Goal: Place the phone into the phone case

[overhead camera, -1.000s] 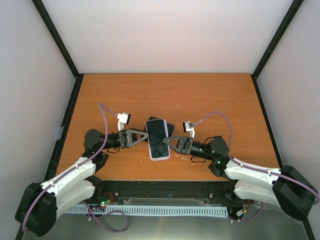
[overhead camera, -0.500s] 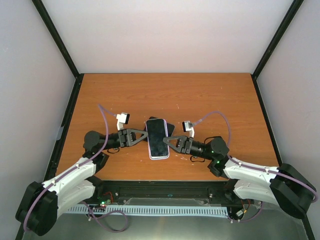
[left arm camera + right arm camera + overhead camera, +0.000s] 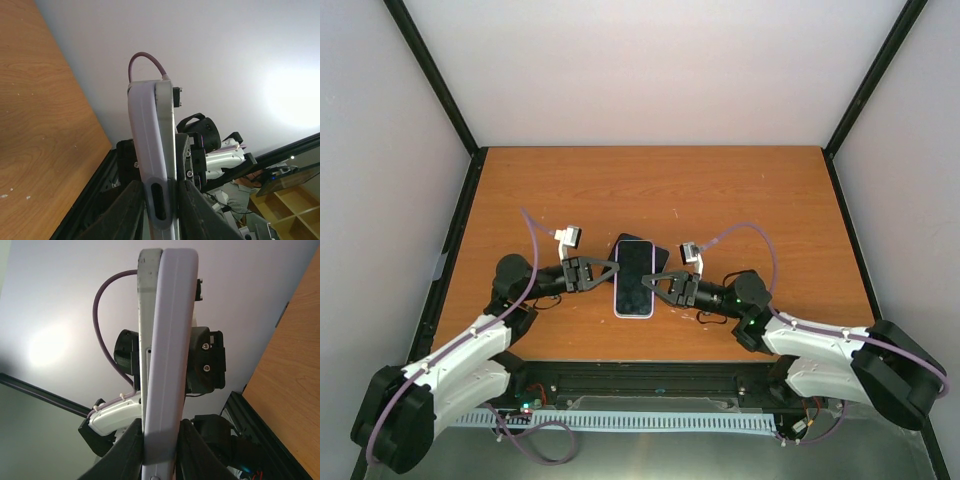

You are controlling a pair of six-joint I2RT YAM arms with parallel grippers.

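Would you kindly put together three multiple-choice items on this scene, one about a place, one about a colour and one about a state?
1. Where is the black-screened rectangular phone?
A. At the far right corner.
B. Near the middle of the brown wooden table, between both pincers.
C. At the far left corner.

2. What colour are the thin cables looping off the wrists?
A. Yellow.
B. Green.
C. Purple.

3. How do the pincers stand?
A. Each is clamped on an edge of the phone.
B. Both hang wide open.
C. Only the left one touches it.

Answers:
1 B: the top view shows it between the left pincer and the right pincer.
2 C: both loops read purple.
3 A: each wrist view shows fingers pressed against the phone on both sides.
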